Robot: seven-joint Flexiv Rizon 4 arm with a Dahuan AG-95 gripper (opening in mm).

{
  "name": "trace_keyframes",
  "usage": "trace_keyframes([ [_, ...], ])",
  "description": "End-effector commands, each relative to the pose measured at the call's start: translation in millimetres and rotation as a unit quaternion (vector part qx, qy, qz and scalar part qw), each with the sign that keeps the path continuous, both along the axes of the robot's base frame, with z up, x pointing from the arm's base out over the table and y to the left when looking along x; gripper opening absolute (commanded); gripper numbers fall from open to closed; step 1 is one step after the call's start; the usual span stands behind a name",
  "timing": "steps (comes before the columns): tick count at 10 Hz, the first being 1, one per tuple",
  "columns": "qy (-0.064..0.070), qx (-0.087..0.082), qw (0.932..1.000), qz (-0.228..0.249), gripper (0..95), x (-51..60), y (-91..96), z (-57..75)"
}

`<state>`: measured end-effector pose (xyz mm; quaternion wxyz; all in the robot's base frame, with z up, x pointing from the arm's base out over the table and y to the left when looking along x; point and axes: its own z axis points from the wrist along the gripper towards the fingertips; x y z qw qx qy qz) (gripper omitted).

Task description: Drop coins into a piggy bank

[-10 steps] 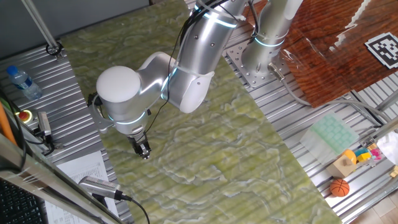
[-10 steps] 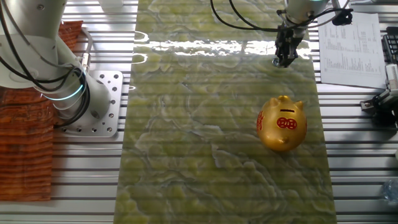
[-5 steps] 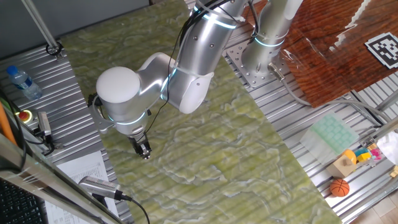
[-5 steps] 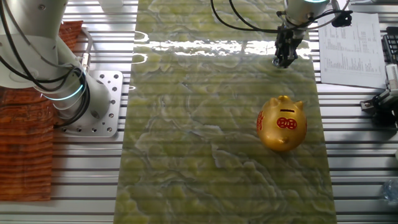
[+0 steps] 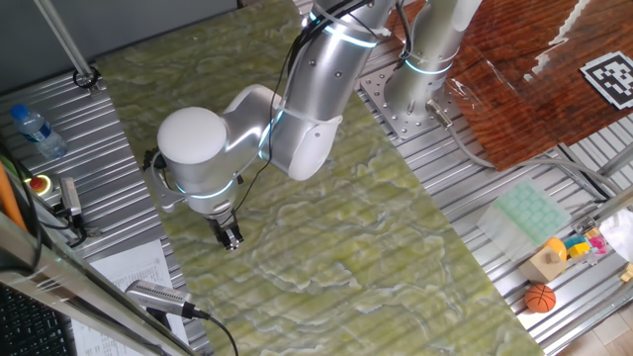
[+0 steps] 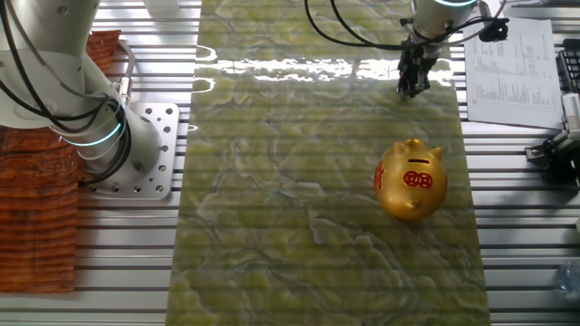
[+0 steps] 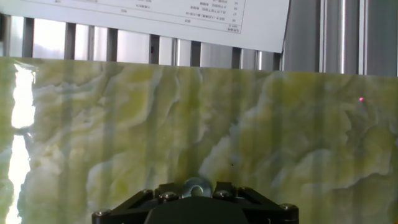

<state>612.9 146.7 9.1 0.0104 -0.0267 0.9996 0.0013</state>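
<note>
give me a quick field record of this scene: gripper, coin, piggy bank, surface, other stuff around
gripper: fingers pointing down, close over the mat, near its paper-side edge; open or shut cannot be told
coin: small round metallic piece shows at the fingertips in the hand view; probably the coin, not certain
piggy bank: gold pig, red marking and slot on top, standing on the mat, apart from the gripper
surface: green marbled mat on a slatted metal table
other: printed paper sheet beside the mat; small orange basketball; water bottle
</note>
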Motion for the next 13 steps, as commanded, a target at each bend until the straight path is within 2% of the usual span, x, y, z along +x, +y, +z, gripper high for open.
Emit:
trace_keyframes([
  [1,-0.002,0.001,1.0000,0.002,19.0,1.4,1.2,-1.1],
  [2,-0.003,0.002,1.0000,0.002,19.0,1.4,1.2,-1.6],
  [4,-0.004,0.001,1.0000,0.007,57.0,1.9,1.9,1.6],
  [9,-0.004,0.001,1.0000,0.005,57.0,2.2,2.0,0.7],
  [10,-0.003,0.000,1.0000,0.004,38.0,2.2,2.0,0.7],
  [13,-0.003,0.000,1.0000,0.003,38.0,2.1,1.9,-1.2],
])
